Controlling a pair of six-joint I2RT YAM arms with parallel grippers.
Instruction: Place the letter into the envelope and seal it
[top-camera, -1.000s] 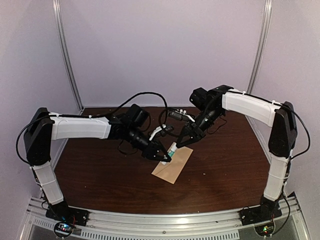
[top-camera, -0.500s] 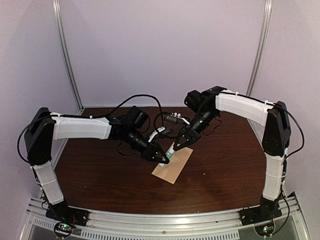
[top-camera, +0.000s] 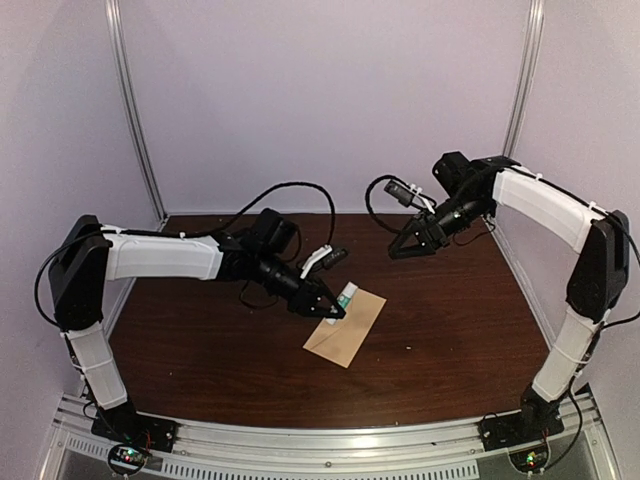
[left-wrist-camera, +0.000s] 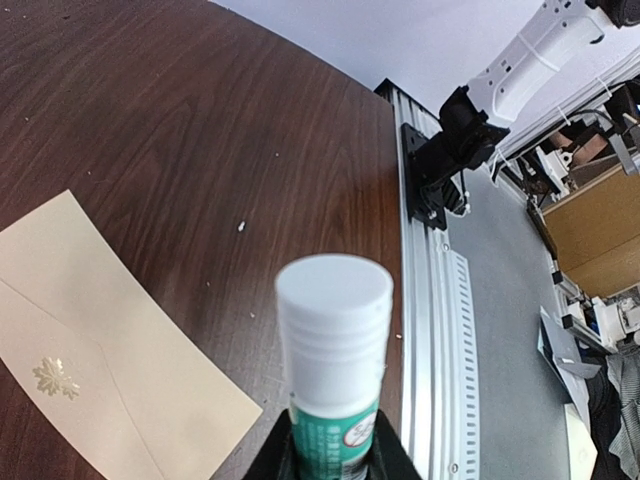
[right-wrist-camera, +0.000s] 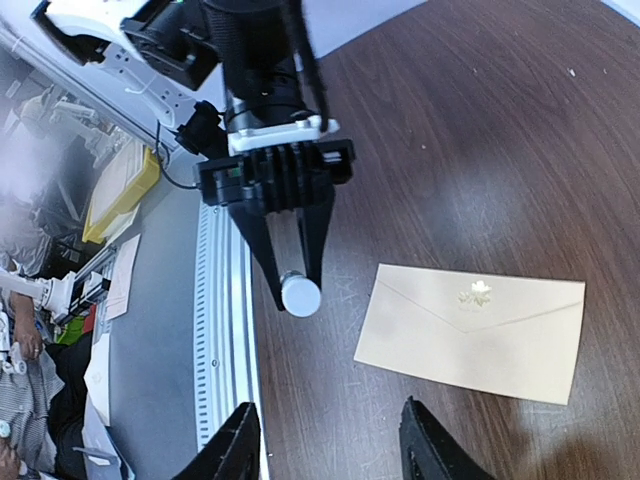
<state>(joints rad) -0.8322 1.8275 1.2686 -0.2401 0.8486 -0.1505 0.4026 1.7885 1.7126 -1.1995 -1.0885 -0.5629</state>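
The tan envelope (top-camera: 345, 330) lies flat on the dark table, flap down, with a gold leaf seal (right-wrist-camera: 474, 295) on the flap. The letter is out of view. My left gripper (top-camera: 335, 312) hovers at the envelope's upper left corner, shut on a green-and-white glue stick (left-wrist-camera: 335, 340) with its white cap on. The envelope (left-wrist-camera: 100, 330) lies to the left below it in the left wrist view. My right gripper (top-camera: 400, 250) hangs well above the table at the back right, open and empty. In its wrist view the right gripper (right-wrist-camera: 330, 445) looks down on the envelope (right-wrist-camera: 480, 335) and the stick's cap (right-wrist-camera: 300, 296).
An aluminium rail (top-camera: 330, 440) runs along the near table edge with both arm bases on it. Black cables (top-camera: 300, 195) loop over the back of the table behind the left wrist. Metal posts (top-camera: 135, 110) stand at the back corners.
My right gripper has left the glue stick, opened, and drawn up and back to the right. The left gripper stays by the envelope with the stick in it.
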